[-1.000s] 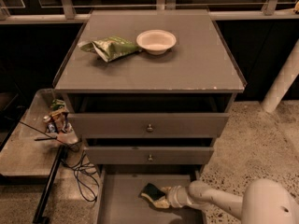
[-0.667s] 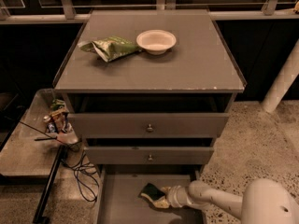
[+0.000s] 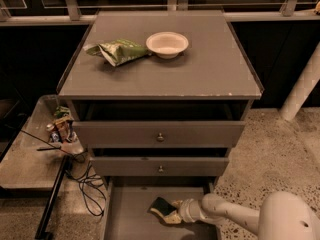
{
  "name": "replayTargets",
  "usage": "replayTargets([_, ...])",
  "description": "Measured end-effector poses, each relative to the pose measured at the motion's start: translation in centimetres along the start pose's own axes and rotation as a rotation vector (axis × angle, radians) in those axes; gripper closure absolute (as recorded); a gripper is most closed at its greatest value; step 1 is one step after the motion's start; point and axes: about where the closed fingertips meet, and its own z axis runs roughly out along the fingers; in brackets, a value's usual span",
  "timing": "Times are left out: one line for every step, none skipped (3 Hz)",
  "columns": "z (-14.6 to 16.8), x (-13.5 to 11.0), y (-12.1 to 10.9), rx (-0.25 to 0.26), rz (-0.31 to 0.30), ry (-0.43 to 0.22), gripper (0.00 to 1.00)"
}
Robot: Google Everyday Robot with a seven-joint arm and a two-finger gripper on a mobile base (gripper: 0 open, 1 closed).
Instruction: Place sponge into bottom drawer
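Note:
The sponge (image 3: pixel 161 206), dark green on top with pale yellow foam below, lies low in the open bottom drawer (image 3: pixel 127 219), a shallow grey tray pulled out at the foot of the cabinet. My gripper (image 3: pixel 172 214) reaches in from the right on a white arm and sits right against the sponge's right end. I cannot tell whether the sponge rests on the drawer floor or hangs just above it.
A grey cabinet top (image 3: pixel 210 69) carries a green foil snack bag (image 3: pixel 117 50) and a white bowl (image 3: pixel 167 44). Two grey drawer fronts with knobs (image 3: pixel 160 137) stand above the tray. A side table with clutter (image 3: pixel 62 131) and cables (image 3: pixel 85 184) is at the left.

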Motion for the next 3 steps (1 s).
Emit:
replayTargets([0.00, 0.00, 0.00, 0.000, 0.000, 0.000, 0.13])
replayTargets([0.01, 0.00, 0.01, 0.000, 0.000, 0.000, 0.00])
replayTargets([0.01, 0.00, 0.01, 0.000, 0.000, 0.000, 0.00])
